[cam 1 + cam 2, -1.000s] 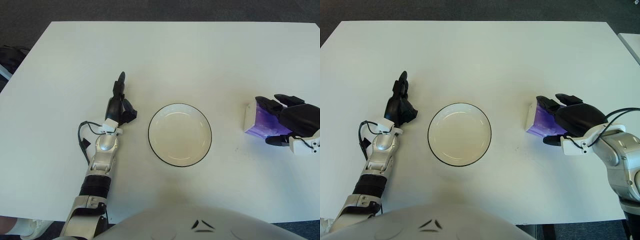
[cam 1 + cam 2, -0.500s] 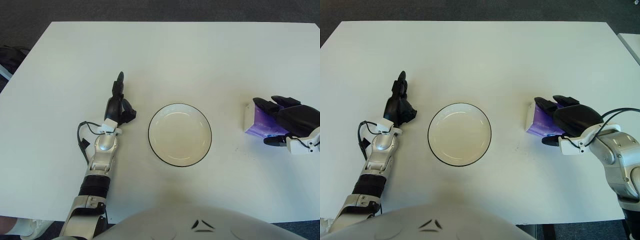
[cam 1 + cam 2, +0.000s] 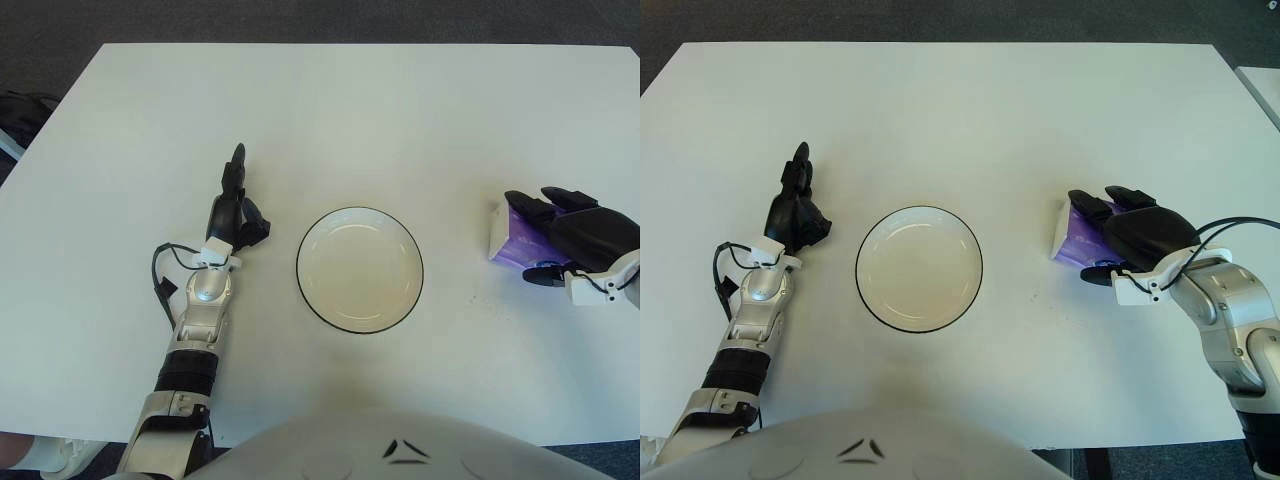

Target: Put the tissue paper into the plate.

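A white plate with a dark rim (image 3: 299, 270) lies in the middle of the white table (image 3: 350, 110), with nothing in it. To its right lies a purple and white tissue pack (image 3: 1065, 232). My right hand (image 3: 1088, 236) covers the pack from the right, fingers over its far side and thumb against its near edge, closed on it. Most of the pack is hidden under the hand; only its left end shows. My left hand (image 3: 235, 205) shows to the left of the plate, holding nothing, one finger pointing away from me.
The table's far edge and a dark floor (image 3: 320, 20) run along the top. A second white surface (image 3: 1265, 85) shows at the far right edge.
My right hand has drawn its thumb in against the pack's near edge and closed tighter. The pack's visible part has shrunk and tipped a little. The left hand has barely shifted.
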`<act>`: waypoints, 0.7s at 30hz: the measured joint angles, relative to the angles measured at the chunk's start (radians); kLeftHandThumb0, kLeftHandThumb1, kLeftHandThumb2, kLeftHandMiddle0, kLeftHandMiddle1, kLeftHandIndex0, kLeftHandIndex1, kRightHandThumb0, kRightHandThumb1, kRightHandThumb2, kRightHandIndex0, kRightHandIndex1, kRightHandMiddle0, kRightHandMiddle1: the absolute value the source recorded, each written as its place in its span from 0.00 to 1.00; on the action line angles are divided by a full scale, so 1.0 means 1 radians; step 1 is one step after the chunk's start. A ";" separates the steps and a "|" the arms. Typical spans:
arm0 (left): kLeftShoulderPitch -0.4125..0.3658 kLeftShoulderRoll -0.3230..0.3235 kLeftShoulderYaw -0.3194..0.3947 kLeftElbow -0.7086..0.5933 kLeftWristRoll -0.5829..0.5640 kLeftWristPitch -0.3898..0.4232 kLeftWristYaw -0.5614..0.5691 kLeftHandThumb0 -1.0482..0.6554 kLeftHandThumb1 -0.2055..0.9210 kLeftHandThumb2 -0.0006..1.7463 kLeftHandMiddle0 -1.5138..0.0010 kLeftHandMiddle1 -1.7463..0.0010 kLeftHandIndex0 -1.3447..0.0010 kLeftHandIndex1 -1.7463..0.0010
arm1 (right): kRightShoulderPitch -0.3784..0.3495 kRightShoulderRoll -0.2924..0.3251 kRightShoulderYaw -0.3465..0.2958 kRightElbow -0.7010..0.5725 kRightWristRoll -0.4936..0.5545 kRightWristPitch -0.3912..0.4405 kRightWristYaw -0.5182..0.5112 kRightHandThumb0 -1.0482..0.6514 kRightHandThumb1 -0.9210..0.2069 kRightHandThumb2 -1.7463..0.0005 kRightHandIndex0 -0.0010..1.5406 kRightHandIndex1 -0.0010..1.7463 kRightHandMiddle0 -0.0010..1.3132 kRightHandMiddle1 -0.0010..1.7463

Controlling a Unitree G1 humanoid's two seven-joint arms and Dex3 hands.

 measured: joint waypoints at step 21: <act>0.023 0.004 0.006 -0.023 -0.029 0.002 -0.037 0.03 1.00 0.72 0.97 1.00 0.99 0.98 | 0.156 0.122 -0.077 -0.125 -0.008 0.127 -0.085 0.00 0.00 0.67 0.00 0.00 0.00 0.00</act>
